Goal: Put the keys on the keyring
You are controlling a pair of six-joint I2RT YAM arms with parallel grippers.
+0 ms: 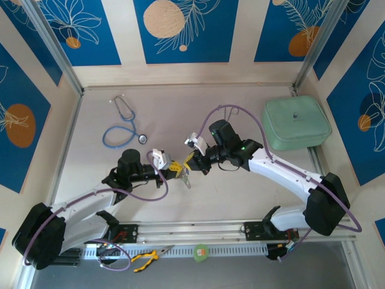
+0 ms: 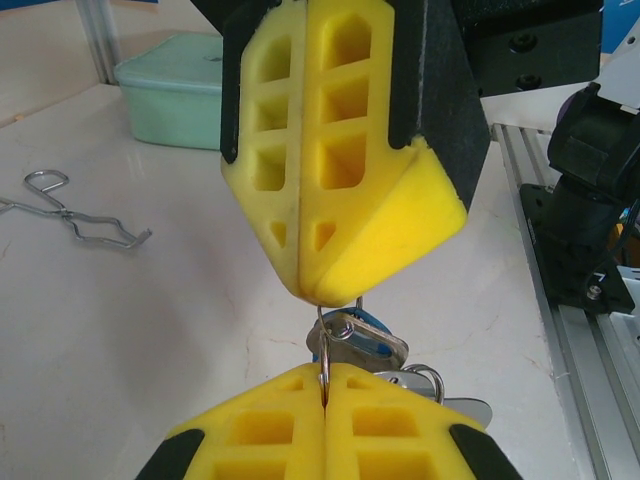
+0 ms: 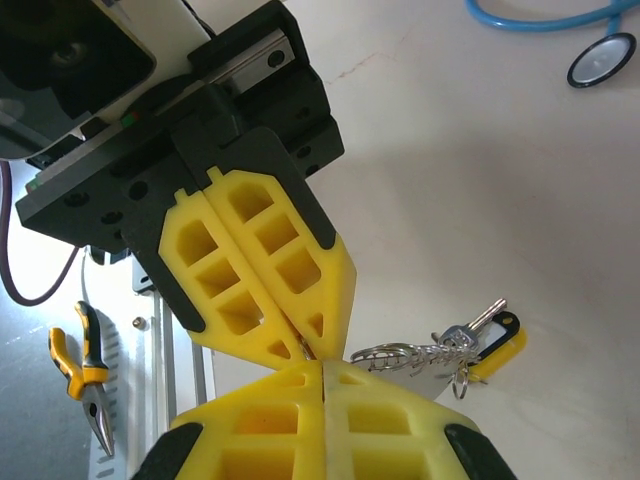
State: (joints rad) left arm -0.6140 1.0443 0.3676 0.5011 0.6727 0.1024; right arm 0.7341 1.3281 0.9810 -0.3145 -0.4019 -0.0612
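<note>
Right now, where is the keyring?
Mid-table in the top view, the keyring is held where the left gripper and right gripper meet tip to tip, right of the stethoscope, left of the green case.

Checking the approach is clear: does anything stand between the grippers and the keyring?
Nothing visible does. The left gripper pinches the keyring, the right gripper sits shut right at it from opposite, and the keys hang against it.
</note>
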